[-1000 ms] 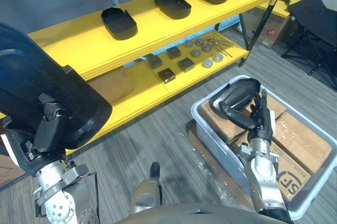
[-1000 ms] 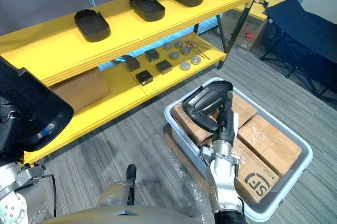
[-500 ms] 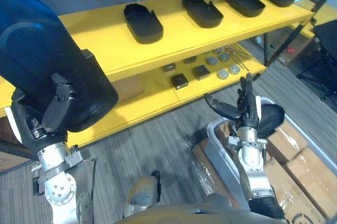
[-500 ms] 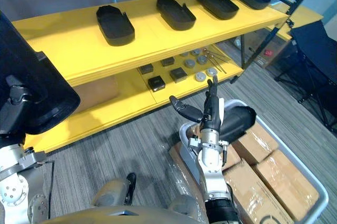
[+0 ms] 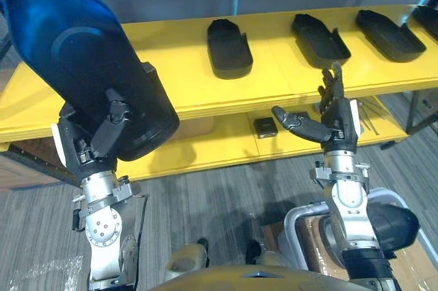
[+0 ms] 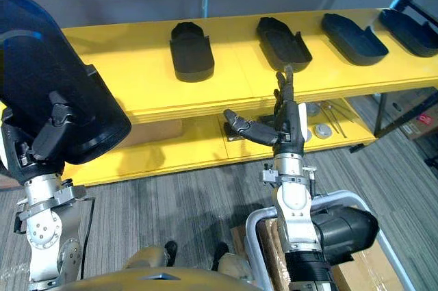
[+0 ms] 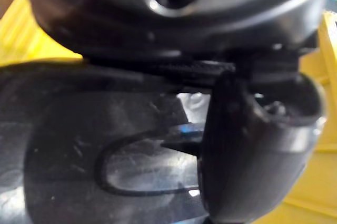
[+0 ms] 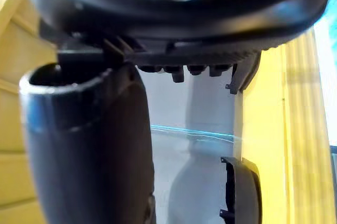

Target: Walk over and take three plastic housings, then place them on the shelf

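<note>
The left robot hand (image 5: 102, 137) is up at 9 o'clock in the head views. Its fingers and thumb are curled round the lower end of a large black plastic housing (image 5: 75, 58), which tilts up toward 11 o'clock in front of the yellow shelf (image 5: 171, 65). In the left wrist view its thumb (image 7: 247, 145) presses on the glossy dark shell.

The right robot hand (image 5: 340, 121) is raised at 3 o'clock, before the shelf's front edge. Its fingers are straight and point up, its thumb is spread toward 9 o'clock, and it holds nothing.

Four more black housings lie apart in a row on the shelf's top tier. The first housing (image 6: 191, 51) is near 12 o'clock. The second housing (image 6: 282, 42), the third housing (image 6: 354, 29) and the fourth housing (image 6: 415, 31) run on toward 2 o'clock.

The lower tier carries a small black block (image 5: 265, 127) and metal discs (image 6: 321, 129).

At 5 o'clock a grey bin (image 5: 289, 226) stands on the carpeted floor (image 5: 205, 202), and a dark bin housing (image 5: 393, 226) lies inside it.
</note>
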### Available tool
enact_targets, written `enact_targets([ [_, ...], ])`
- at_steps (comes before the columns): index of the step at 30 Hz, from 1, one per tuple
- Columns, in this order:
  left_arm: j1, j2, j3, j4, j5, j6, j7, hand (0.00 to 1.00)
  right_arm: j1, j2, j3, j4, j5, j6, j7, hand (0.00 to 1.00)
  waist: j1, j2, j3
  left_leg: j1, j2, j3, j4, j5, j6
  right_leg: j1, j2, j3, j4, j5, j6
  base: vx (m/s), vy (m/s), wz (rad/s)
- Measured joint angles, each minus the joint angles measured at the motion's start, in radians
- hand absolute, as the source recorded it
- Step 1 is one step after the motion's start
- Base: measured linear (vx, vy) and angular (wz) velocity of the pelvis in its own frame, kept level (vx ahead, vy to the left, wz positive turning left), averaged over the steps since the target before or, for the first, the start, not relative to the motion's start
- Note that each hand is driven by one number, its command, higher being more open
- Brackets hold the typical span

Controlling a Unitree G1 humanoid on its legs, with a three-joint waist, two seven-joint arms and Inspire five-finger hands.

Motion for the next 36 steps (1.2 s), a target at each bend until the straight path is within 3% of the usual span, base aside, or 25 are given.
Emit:
enact_targets([
  [1,-0.004,0.0,-0.011,0.006,0.0,-0.003,-0.002,0.0,0.002,0.003,-0.007,0.0,0.0,-0.007,-0.01,1.0,-0.009,0.002,0.0,-0.001,0.014,0.043,-0.008,0.012,-0.001,0.001,-0.008,-0.013,0.0,0.0,0.0,0.01,0.023,0.75],
  [3,-0.025,0.0,-0.044,0.024,0.001,-0.003,-0.009,0.0,0.005,0.016,-0.034,0.0,0.0,-0.014,-0.034,1.0,-0.01,0.01,0.001,0.01,-0.003,0.037,-0.043,0.065,-0.041,0.002,-0.022,-0.016,0.0,0.0,0.0,0.01,0.097,0.54],
  [5,-0.025,0.0,-0.056,0.028,0.001,-0.002,-0.009,0.0,0.005,0.047,-0.047,0.0,0.012,-0.016,-0.035,1.0,-0.011,0.01,0.001,0.021,-0.019,0.031,-0.046,0.078,-0.04,0.02,-0.029,-0.002,-0.006,-0.001,0.0,0.02,0.105,0.26],
  [9,-0.013,-0.002,-0.049,0.027,0.001,-0.002,0.003,0.0,0.026,0.115,-0.043,-0.003,0.048,-0.053,-0.024,1.0,-0.009,0.014,-0.001,0.044,-0.041,0.016,-0.044,0.072,-0.036,0.056,-0.043,0.014,-0.018,-0.017,0.011,-0.02,0.065,0.13],
  [13,0.039,-0.014,-0.057,0.028,0.0,0.004,-0.026,0.0,0.076,0.128,-0.038,-0.006,0.053,-0.071,-0.036,1.0,-0.01,0.042,0.014,0.021,-0.046,0.0,-0.037,0.072,-0.044,0.055,-0.059,-0.012,0.002,-0.026,0.022,-0.08,0.039,0.23],
  [15,0.054,-0.015,-0.059,0.03,-0.001,0.004,-0.033,0.0,0.083,0.127,-0.042,-0.007,0.053,-0.078,-0.052,1.0,-0.018,0.045,0.025,0.025,-0.041,0.038,-0.046,0.045,-0.093,0.061,-0.094,-0.035,0.015,-0.029,0.031,-0.08,0.087,0.46],
  [16,0.047,-0.015,-0.062,0.039,-0.004,0.003,-0.047,0.0,0.078,0.127,-0.05,-0.007,0.053,-0.084,-0.064,1.0,-0.033,0.032,0.044,-0.01,-0.024,0.072,0.035,0.014,-0.08,0.07,-0.134,-0.062,0.041,-0.043,0.039,-0.1,0.142,0.58],
  [19,0.052,-0.013,-0.072,0.062,-0.003,0.003,-0.082,0.0,0.074,0.106,-0.056,-0.007,0.053,-0.092,-0.103,1.0,-0.037,0.038,0.043,-0.042,0.058,0.095,0.123,0.028,-0.063,0.069,-0.215,-0.054,0.144,-0.103,0.083,-0.05,0.175,0.15],
  [20,0.053,-0.014,-0.072,0.07,0.0,0.003,-0.09,0.0,0.067,0.095,-0.055,-0.007,0.054,-0.102,-0.106,1.0,-0.036,0.07,0.033,-0.026,0.097,0.086,0.117,0.082,-0.044,0.054,-0.24,-0.028,0.207,-0.137,0.119,-0.01,0.395,-0.38],
  [21,0.06,-0.017,-0.072,0.074,0.002,0.003,-0.096,0.0,0.051,0.076,-0.054,-0.005,0.055,-0.115,-0.106,1.0,-0.037,0.104,0.015,-0.01,0.097,0.065,0.117,0.092,-0.091,0.028,-0.264,0.013,0.268,-0.168,0.164,0.0,0.35,-0.43],
  [22,0.059,-0.015,-0.071,0.078,0.002,0.003,-0.099,0.0,0.039,0.07,-0.054,0.002,0.055,-0.124,-0.107,1.0,-0.038,0.112,0.011,0.0,0.078,0.072,0.12,0.045,-0.125,0.02,-0.282,0.035,0.283,-0.176,0.179,0.07,0.433,-0.34],
  [23,0.056,-0.01,-0.071,0.084,0.002,0.003,-0.109,0.0,0.029,0.082,-0.052,0.009,0.054,-0.132,-0.121,1.0,-0.046,0.106,0.009,-0.001,0.033,0.088,0.138,0.011,-0.092,0.025,-0.322,0.079,0.268,-0.176,0.187,0.08,0.403,0.03],
  [25,0.051,0.002,-0.068,0.083,0.005,0.003,-0.125,0.0,0.029,0.112,-0.048,0.011,0.055,-0.135,-0.141,1.0,-0.068,0.102,0.008,-0.011,-0.021,0.087,0.149,-0.012,-0.068,0.057,-0.343,0.108,0.203,-0.171,0.184,0.09,0.396,0.34],
  [26,0.04,0.021,-0.062,0.082,0.004,0.003,-0.145,0.0,0.032,0.128,-0.043,0.019,0.056,-0.135,-0.147,1.0,-0.076,0.094,0.002,-0.03,-0.043,0.074,0.164,-0.024,-0.054,0.077,-0.346,0.111,0.171,-0.15,0.169,0.1,0.259,0.43],
  [27,0.018,0.043,-0.053,0.084,0.002,0.007,-0.167,0.0,0.032,0.134,-0.033,0.034,0.055,-0.135,-0.154,1.0,-0.073,0.076,0.009,-0.035,-0.052,0.069,0.17,-0.032,-0.049,0.078,-0.353,0.106,0.183,-0.089,0.19,0.1,0.224,0.36],
  [28,0.008,0.049,-0.051,0.085,0.002,0.01,-0.175,0.0,0.033,0.136,-0.025,0.042,0.053,-0.134,-0.158,1.0,-0.067,0.072,0.012,-0.031,-0.051,0.065,0.166,-0.03,-0.051,0.065,-0.352,0.1,0.208,-0.068,0.185,0.09,0.162,0.19],
  [29,-0.002,0.056,-0.051,0.085,-0.003,0.015,-0.195,0.0,0.038,0.148,-0.015,0.048,0.036,-0.133,-0.171,1.0,-0.062,0.066,0.015,-0.012,-0.043,0.06,0.142,-0.022,-0.047,0.036,-0.348,0.088,0.273,-0.031,0.138,0.07,0.1,0.07],
  [31,-0.006,0.073,-0.053,0.084,-0.014,0.024,-0.222,0.0,0.038,0.168,-0.01,0.048,0.032,-0.133,-0.179,1.0,-0.065,0.056,0.015,0.046,-0.036,0.06,0.073,0.012,-0.025,0.007,-0.342,0.094,0.333,0.013,0.092,0.12,0.078,0.01],
  [33,-0.029,0.099,-0.056,0.084,-0.018,0.029,-0.228,0.0,0.037,0.171,-0.009,0.045,0.032,-0.134,-0.174,1.0,-0.073,0.054,0.011,0.071,-0.01,0.06,0.034,0.025,-0.026,0.001,-0.281,0.106,0.293,-0.055,0.107,0.15,-0.004,-0.02],
  [34,-0.058,0.112,-0.057,0.082,-0.022,0.031,-0.225,0.0,0.037,0.172,-0.004,0.042,0.032,-0.134,-0.163,1.0,-0.076,0.045,0.004,0.07,0.01,0.062,0.005,0.042,-0.036,-0.016,-0.213,0.103,0.188,-0.069,0.1,0.11,-0.084,-0.11],
  [35,-0.071,0.12,-0.057,0.082,-0.039,0.035,-0.221,0.0,0.037,0.173,0.0,0.04,0.022,-0.133,-0.159,1.0,-0.076,0.034,0.0,0.07,0.016,0.071,-0.014,0.051,-0.045,-0.026,-0.176,0.102,0.11,-0.059,0.094,0.11,-0.103,-0.26],
  [36,-0.072,0.121,-0.057,0.081,-0.052,0.038,-0.215,0.0,0.036,0.173,0.006,0.037,-0.002,-0.133,-0.155,1.0,-0.076,0.019,-0.006,0.07,0.017,0.091,-0.023,0.053,-0.053,-0.035,-0.145,0.108,0.038,-0.011,0.087,0.08,-0.107,-0.25],
])
